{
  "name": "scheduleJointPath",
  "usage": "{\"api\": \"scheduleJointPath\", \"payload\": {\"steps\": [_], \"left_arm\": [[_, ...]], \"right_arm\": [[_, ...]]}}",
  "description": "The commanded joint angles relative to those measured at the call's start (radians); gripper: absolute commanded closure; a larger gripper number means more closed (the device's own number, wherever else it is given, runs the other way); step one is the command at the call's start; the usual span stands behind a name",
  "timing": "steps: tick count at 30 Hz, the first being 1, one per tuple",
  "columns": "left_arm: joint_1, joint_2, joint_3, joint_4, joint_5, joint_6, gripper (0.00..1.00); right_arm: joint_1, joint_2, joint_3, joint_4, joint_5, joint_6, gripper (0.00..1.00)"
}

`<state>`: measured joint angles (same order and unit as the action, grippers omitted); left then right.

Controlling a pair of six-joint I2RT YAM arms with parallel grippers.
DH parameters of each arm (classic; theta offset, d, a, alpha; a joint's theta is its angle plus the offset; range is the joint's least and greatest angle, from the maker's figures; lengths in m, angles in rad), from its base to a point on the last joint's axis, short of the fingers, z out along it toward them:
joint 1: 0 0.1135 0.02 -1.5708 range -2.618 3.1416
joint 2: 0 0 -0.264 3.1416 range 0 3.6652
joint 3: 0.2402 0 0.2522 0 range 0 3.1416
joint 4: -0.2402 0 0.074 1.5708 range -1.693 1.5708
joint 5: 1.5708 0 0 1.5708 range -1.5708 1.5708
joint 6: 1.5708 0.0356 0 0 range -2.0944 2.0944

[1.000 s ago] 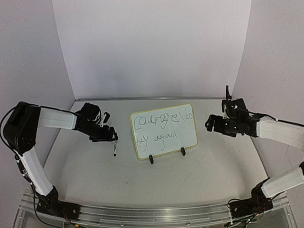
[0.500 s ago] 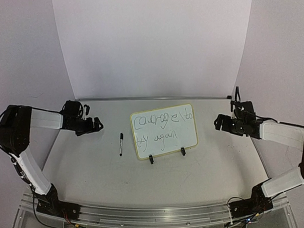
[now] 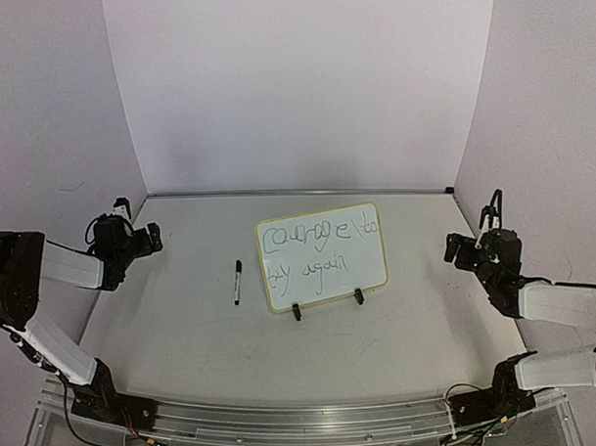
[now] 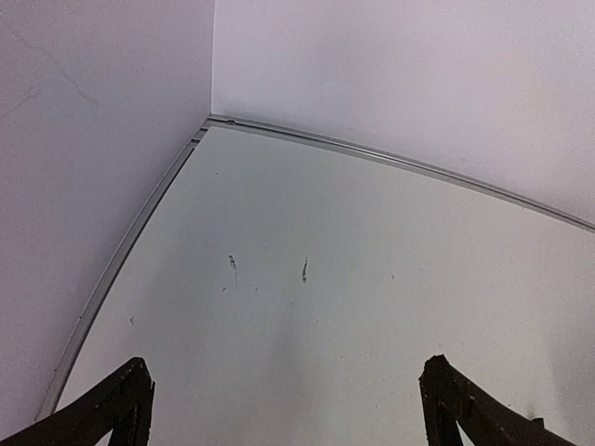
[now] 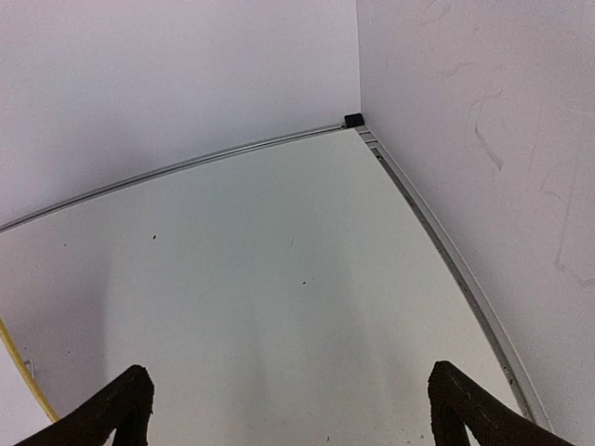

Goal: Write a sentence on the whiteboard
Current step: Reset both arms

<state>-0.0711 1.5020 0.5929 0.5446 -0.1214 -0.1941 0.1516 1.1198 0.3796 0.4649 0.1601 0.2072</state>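
Observation:
The whiteboard (image 3: 370, 267) stands upright on two black clip feet at the middle of the table. The sentence (image 3: 314, 250) runs across it in two lines of dark cursive. A black marker (image 3: 237, 282) lies flat on the table just left of the board, with nothing touching it. My left gripper (image 3: 139, 227) is far to the left near the side wall, open and empty (image 4: 285, 372). Over by the right wall, my right gripper (image 3: 473, 227) is open too, with only bare table between its fingers (image 5: 290, 376). A sliver of the board's yellow rim (image 5: 20, 372) shows in the right wrist view.
White walls close off the table at the back and both sides, with a metal strip (image 4: 390, 160) along their foot. A small black block (image 5: 353, 119) sits in the back right corner. A few dark marker specks (image 4: 304, 269) dot the table in the left wrist view.
The marker came out of my left gripper and now lies on the table. Both arms have drawn back from the board, the left to the left wall, the right to the right wall.

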Motion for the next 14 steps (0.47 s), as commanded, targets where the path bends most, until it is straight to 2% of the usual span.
{"api": "scheduleJointPath", "payload": {"steps": [1,14], "left_arm": [[-0.001,0.055,-0.069,0.273,-0.070,0.076,0.01],[-0.002,0.113,-0.074,0.335,-0.058,0.092,0.01]], "right_arm": [[-0.001,-0.012,-0.059,0.212,0.108,-0.098,0.02],[0.000,-0.002,-0.076,0.240,0.126,-0.113,0.02]]}}
